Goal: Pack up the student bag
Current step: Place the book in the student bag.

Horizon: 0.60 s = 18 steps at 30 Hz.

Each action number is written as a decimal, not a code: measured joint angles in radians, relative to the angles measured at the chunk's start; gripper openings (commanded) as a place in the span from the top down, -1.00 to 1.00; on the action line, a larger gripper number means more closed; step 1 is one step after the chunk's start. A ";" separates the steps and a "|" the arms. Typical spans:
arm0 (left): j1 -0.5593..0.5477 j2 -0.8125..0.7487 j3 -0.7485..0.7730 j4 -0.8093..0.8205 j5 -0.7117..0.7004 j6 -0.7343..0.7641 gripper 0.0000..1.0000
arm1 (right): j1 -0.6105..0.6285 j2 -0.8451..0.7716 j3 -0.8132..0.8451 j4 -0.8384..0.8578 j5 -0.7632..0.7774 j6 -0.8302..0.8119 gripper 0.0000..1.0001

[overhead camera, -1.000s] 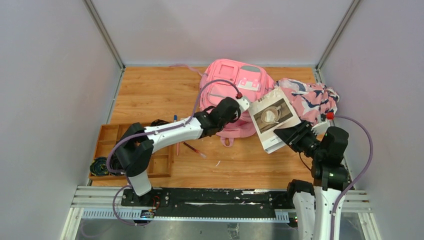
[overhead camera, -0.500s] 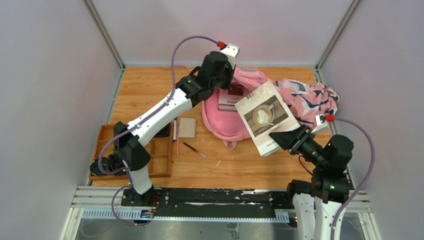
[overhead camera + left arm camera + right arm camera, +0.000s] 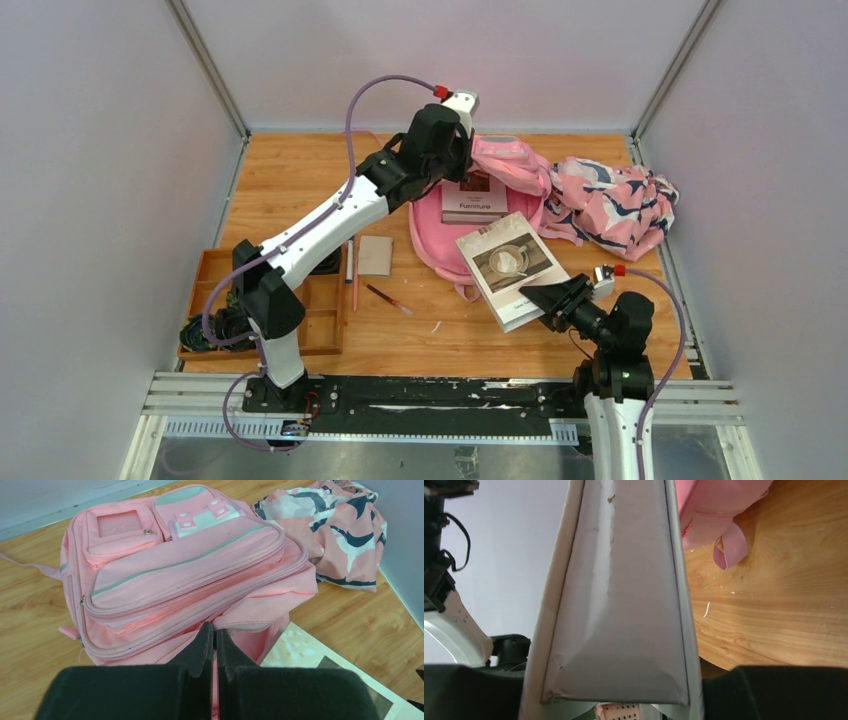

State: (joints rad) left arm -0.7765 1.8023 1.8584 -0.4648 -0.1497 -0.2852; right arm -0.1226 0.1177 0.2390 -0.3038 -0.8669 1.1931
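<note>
The student bag [image 3: 440, 235] lies at the back centre with its front flap [image 3: 505, 160] lifted, and a book titled Furniture [image 3: 473, 198] shows inside. My left gripper [image 3: 465, 162] is shut on the flap's zip edge. In the left wrist view that gripper [image 3: 215, 628] pinches pink fabric below the bag's front pockets [image 3: 185, 570]. My right gripper [image 3: 545, 297] is shut on a white book with a coffee-cup cover [image 3: 508, 262], held tilted just in front of the bag's opening. In the right wrist view this book [image 3: 619, 590] fills the space between the jaws.
A pink cloth with navy-white pattern [image 3: 612, 200] lies bunched at the back right. A wooden tray [image 3: 212, 285] sits at the left front. Beside it lie a brown card [image 3: 375, 255], a pen [image 3: 354, 280] and a thin red stick [image 3: 388, 297]. The bag's loop [image 3: 730, 550] hangs toward me.
My left gripper lifted the bag's flap up and back, opening the bag and exposing the Furniture book. My right gripper brought the white book down and nearer, to the left.
</note>
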 measured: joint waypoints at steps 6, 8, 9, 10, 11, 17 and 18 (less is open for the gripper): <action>-0.039 0.000 0.000 -0.001 -0.017 0.027 1.00 | 0.054 -0.053 -0.049 0.037 0.096 0.162 0.53; -0.047 0.000 0.000 -0.001 -0.011 0.029 1.00 | 0.074 -0.026 -0.049 0.055 0.131 0.188 0.53; -0.050 0.000 0.000 -0.001 -0.007 0.031 1.00 | 0.086 -0.006 -0.049 0.069 0.151 0.203 0.55; -0.053 0.001 0.000 -0.001 -0.005 0.036 1.00 | 0.098 0.017 -0.049 0.085 0.171 0.214 0.56; -0.056 0.001 0.000 -0.001 -0.001 0.040 1.00 | 0.114 0.043 -0.048 0.106 0.197 0.227 0.56; -0.057 0.001 0.000 0.000 0.017 0.043 1.00 | 0.192 0.253 0.047 0.177 0.323 0.248 0.66; -0.057 0.001 -0.002 0.002 0.019 0.043 1.00 | 0.198 0.288 0.066 0.201 0.338 0.248 0.67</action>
State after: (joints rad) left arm -0.8333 1.8030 1.8565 -0.4633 -0.1303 -0.2424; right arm 0.0750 0.4061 0.3054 -0.1032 -0.5293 1.4406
